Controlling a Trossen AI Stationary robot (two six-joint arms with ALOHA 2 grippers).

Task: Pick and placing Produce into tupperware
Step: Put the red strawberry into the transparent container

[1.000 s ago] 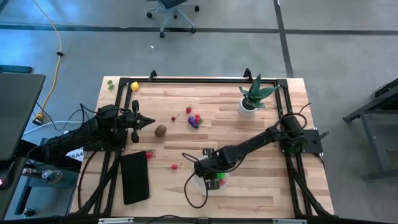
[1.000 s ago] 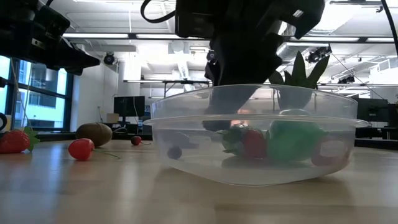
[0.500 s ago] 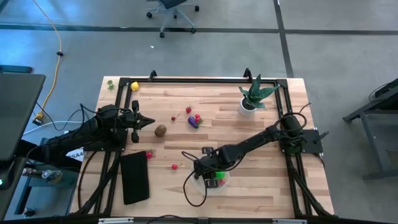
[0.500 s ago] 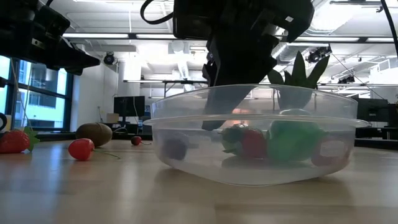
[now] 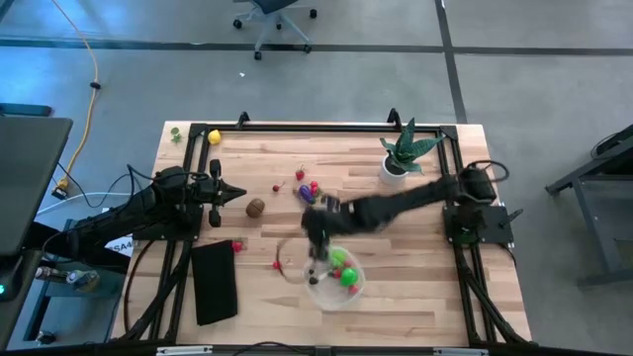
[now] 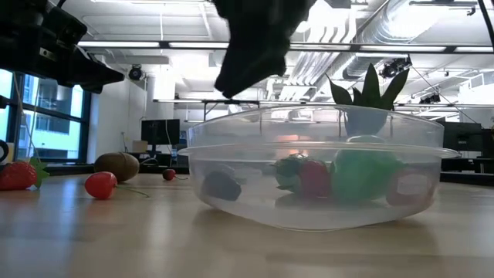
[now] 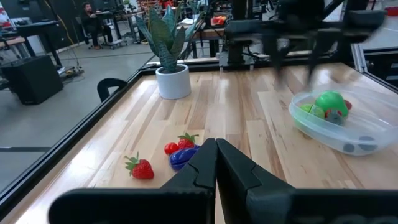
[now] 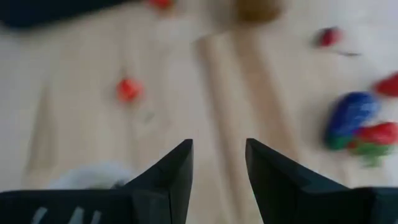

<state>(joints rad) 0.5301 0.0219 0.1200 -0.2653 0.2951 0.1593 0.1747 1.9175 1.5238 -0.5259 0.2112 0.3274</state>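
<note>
The right gripper [image 5: 315, 223], fingers parted and empty, has lifted from the tupperware [image 5: 336, 293] at lower centre, leaving a purple piece [image 6: 222, 185] inside. Loose produce [image 5: 256, 208] remains mid-table; the left gripper [image 5: 235, 195] stays shut.

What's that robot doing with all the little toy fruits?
It is putting toy produce into the clear tupperware. Several pieces already lie inside. The right gripper is open and empty above the table beside it. More produce, like the kiwi, waits on the table. The left gripper is shut and waits at the left side.
</note>
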